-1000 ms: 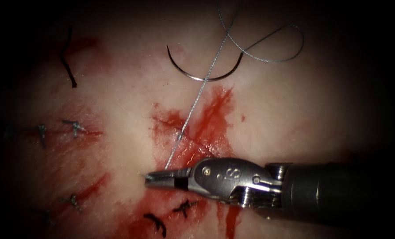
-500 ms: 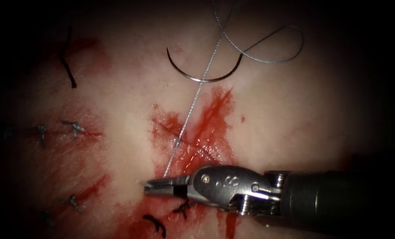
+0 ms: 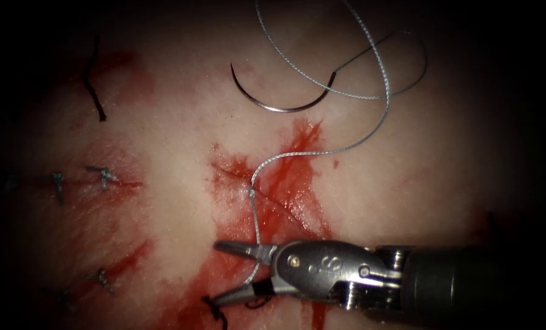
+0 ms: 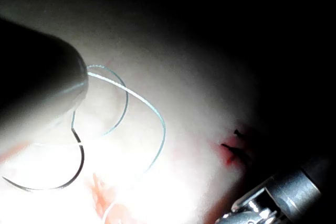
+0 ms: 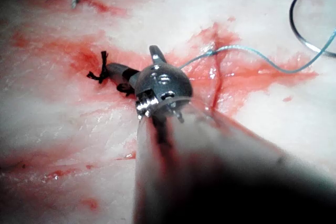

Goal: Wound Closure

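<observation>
A: Any writing on the right claw (image 3: pixel 224 274)? Looks like "S", can't tell.

B: It's spread, holding nothing, thread (image 3: pixel 255 229) running between its jaws. Needle (image 3: pixel 282 101) lies free on the tissue (image 3: pixel 175 153), beyond the cut (image 3: pixel 266 198).

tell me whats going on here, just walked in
Bench suturing practice on pork belly tissue. The right arm's tool sits low over the red-stained cut with its jaws open, holding nothing; half a second ago they were shut on the thread, which now lies slack in loose curves. The curved needle lies free on the tissue above the cut, not in it. The thread enters the tissue at the cut.
</observation>
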`<state>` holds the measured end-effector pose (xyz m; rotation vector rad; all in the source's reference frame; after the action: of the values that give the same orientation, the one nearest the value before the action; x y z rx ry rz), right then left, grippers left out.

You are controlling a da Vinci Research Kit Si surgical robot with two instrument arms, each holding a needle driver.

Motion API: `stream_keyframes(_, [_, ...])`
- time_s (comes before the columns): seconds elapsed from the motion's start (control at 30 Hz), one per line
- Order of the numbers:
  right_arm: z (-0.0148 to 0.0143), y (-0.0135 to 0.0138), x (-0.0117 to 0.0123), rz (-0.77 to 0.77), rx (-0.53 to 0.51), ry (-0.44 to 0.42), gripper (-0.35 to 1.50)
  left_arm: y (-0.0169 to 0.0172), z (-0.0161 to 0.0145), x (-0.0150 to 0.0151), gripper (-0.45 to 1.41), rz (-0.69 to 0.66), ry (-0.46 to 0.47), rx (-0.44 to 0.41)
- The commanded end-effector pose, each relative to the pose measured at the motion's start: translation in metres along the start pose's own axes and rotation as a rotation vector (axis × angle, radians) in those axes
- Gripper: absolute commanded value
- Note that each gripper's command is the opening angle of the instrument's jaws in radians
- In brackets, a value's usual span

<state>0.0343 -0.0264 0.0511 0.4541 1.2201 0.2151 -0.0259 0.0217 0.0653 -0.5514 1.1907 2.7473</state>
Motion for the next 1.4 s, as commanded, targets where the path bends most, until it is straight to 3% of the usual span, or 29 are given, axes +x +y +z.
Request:
stream_keyframes(0.03, [-0.0001,0.0008,0.0015,0.004,-0.006,0.022,1.24,-0.0001,-0.0002,-0.0002,-0.45,-0.024,0.004,-0.020])
stream_keyframes(0.1, [-0.0029,0.0020,0.0043,0.020,-0.029,0.092,1.26,0.0000,-0.0031,-0.0013,-0.45,-0.101,0.021,-0.073])
stream_keyframes(0.23, [-0.0055,0.0030,0.0067,0.062,-0.046,0.161,1.26,0.0006,-0.0058,-0.0023,-0.45,-0.239,0.009,-0.129])
stream_keyframes(0.33, [-0.0066,0.0036,0.0082,0.099,-0.068,0.209,1.16,0.0009,-0.0074,-0.0026,-0.45,-0.412,-0.043,-0.197])
stream_keyframes(0.37, [-0.0071,0.0037,0.0084,0.296,-0.054,0.252,0.20,0.0010,-0.0084,-0.0024,-0.45,-0.478,-0.077,-0.232])
stream_keyframes(0.4, [-0.0073,0.0036,0.0082,0.364,-0.074,0.271,-0.32,0.0011,-0.0089,-0.0023,-0.45,-0.483,-0.081,-0.241])
stream_keyframes(0.47, [-0.0072,0.0033,0.0078,0.374,-0.184,0.286,-0.35,0.0013,-0.0099,-0.0020,-0.45,-0.486,-0.097,-0.232])
stream_keyframes(0.5, [-0.0070,0.0032,0.0071,0.409,-0.355,0.309,-0.35,0.0014,-0.0106,-0.0018,-0.45,-0.486,-0.096,-0.233])
stream_keyframes(0.53, [-0.0066,0.0035,0.0060,0.515,-0.400,0.293,-0.35,0.0014,-0.0114,-0.0016,-0.45,-0.486,-0.094,-0.235])
stream_keyframes(0.67, [-0.0057,0.0056,0.0028,0.630,-0.526,0.305,-0.35,0.0015,-0.0137,-0.0014,-0.45,-0.482,-0.094,-0.255])
stream_keyframes(0.7, [-0.0058,0.0072,0.0020,0.678,-0.573,0.332,-0.35,0.0016,-0.0145,-0.0014,-0.45,-0.480,-0.097,-0.267])
stream_keyframes(0.73, [-0.0061,0.0097,0.0014,0.737,-0.624,0.432,-0.35,0.0018,-0.0155,-0.0015,-0.45,-0.476,-0.097,-0.297])
stream_keyframes(0.8, [-0.0063,0.0104,0.0014,0.756,-0.629,0.475,-0.35,0.0019,-0.0157,-0.0016,-0.45,-0.476,-0.090,-0.310])
stream_keyframes(0.83, [-0.0066,0.0118,0.0015,0.790,-0.611,0.584,-0.35,0.0023,-0.0159,-0.0020,-0.45,-0.452,-0.064,-0.351])
stream_keyframes(0.9, [-0.0071,0.0131,0.0023,0.840,-0.565,0.723,-0.35,0.0033,-0.0157,-0.0025,-0.45,-0.406,-0.025,-0.402])
stream_keyframes(1.0, [-0.0074,0.0136,0.0032,0.878,-0.504,0.797,-0.35,0.0042,-0.0156,-0.0028,-0.45,-0.384,-0.022,-0.434])
stream_keyframes(1.1, [-0.0069,0.0134,0.0046,0.839,-0.341,0.924,-0.35,0.0075,-0.0147,-0.0038,-0.45,-0.299,-0.030,-0.516])
stream_keyframes(1.2, [-0.0055,0.0121,0.0052,0.805,-0.154,0.866,-0.35,0.0101,-0.0130,-0.0040,-0.45,-0.251,-0.013,-0.566])
stream_keyframes(1.4, [-0.0027,0.0091,0.0056,0.800,0.072,0.775,-0.35,0.0119,-0.0105,-0.0032,-0.45,-0.222,0.022,-0.587])
